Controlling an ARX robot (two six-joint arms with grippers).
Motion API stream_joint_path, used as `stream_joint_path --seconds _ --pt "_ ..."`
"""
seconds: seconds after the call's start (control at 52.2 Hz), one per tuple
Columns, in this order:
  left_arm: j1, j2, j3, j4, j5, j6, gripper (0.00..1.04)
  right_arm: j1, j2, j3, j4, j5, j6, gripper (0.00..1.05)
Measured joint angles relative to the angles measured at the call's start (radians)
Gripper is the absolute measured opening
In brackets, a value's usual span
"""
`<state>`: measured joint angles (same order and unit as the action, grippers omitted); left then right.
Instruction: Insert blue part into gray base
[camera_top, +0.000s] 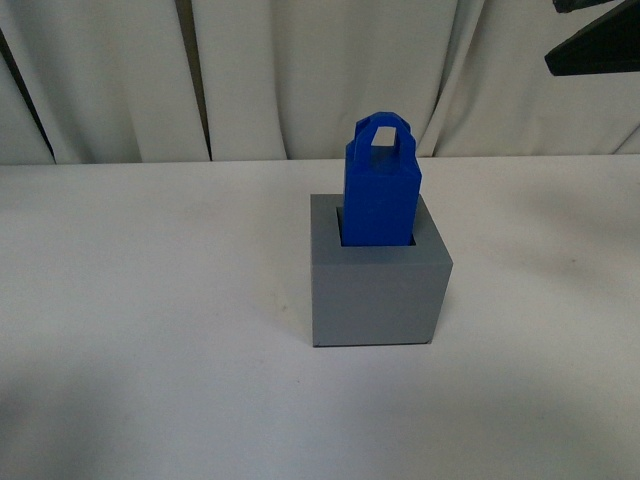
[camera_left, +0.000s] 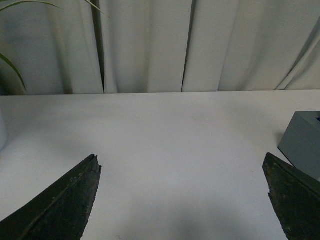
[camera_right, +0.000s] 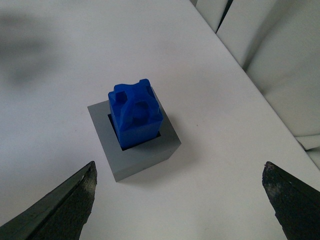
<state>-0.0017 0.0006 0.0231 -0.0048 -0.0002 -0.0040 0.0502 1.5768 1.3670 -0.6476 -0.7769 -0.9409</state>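
Blue plastic: blue part (camera_top: 380, 195), likely stiff, light, slick, stands in gray base (camera_top: 378, 295) mid-frame.
Hold: top loop (camera_top: 383, 119).
Claws: left gripper (camera_left: 181, 160), right gripper (camera_right: 179, 172) agape, empty.

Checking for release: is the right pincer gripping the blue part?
No, the right pincer is open and apart from the blue part, which stands in the gray base.

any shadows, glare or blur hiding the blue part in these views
Front view: soft even light, blue part and gray base sharp, no glare. Right wrist view: both clear, soft shadow beside the base, near jaws dark and blurred. Left wrist view: only the base's corner shows.
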Motion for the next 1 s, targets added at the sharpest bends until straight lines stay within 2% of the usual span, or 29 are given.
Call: stream_joint_path --seconds 0.077,0.115,0.134,0.172,0.23,0.249,0.326,0.345,0.402,0.671,0.728,0.805,0.997 --pt "0.000 0.000 0.000 0.000 -0.001 0.000 0.99 0.003 -0.002 -0.004 0.005 0.006 0.013 0.97" --pt "0.000 0.000 0.000 0.000 0.000 0.000 0.99 0.021 -0.029 -0.058 0.122 0.106 0.066 0.94" --pt "0.000 0.000 0.000 0.000 0.000 0.000 0.99 0.034 -0.058 -0.116 0.235 0.187 0.122 0.90" --pt "0.000 0.000 0.000 0.000 0.000 0.000 0.99 0.055 -0.126 -0.274 0.518 0.491 0.311 0.81" --pt "0.000 0.000 0.000 0.000 0.001 0.000 0.99 0.062 -0.172 -0.397 0.739 0.636 0.436 0.74" --pt "0.000 0.000 0.000 0.000 0.000 0.000 0.99 0.061 -0.192 -0.457 0.850 0.704 0.523 0.71" --pt "0.000 0.000 0.000 0.000 -0.001 0.000 0.99 0.048 -0.255 -0.614 1.123 0.848 0.720 0.58" --pt "0.000 0.000 0.000 0.000 -0.003 0.000 0.99 0.040 -0.280 -0.666 1.198 0.863 0.774 0.53" --pt "0.000 0.000 0.000 0.000 -0.002 0.000 0.99 0.030 -0.319 -0.740 1.281 0.865 0.831 0.44" --pt "0.000 0.000 0.000 0.000 -0.001 0.000 0.99 0.011 -0.452 -0.983 1.375 0.832 0.918 0.02" --pt "0.000 0.000 0.000 0.000 0.000 0.000 0.99 -0.024 -0.493 -1.032 1.384 0.781 0.922 0.02" --pt "0.000 0.000 0.000 0.000 0.000 0.000 0.99 -0.050 -0.550 -1.091 1.389 0.786 0.927 0.02" --pt "0.000 0.000 0.000 0.000 0.000 0.000 0.99 -0.050 -0.642 -1.174 1.381 0.779 0.928 0.02"
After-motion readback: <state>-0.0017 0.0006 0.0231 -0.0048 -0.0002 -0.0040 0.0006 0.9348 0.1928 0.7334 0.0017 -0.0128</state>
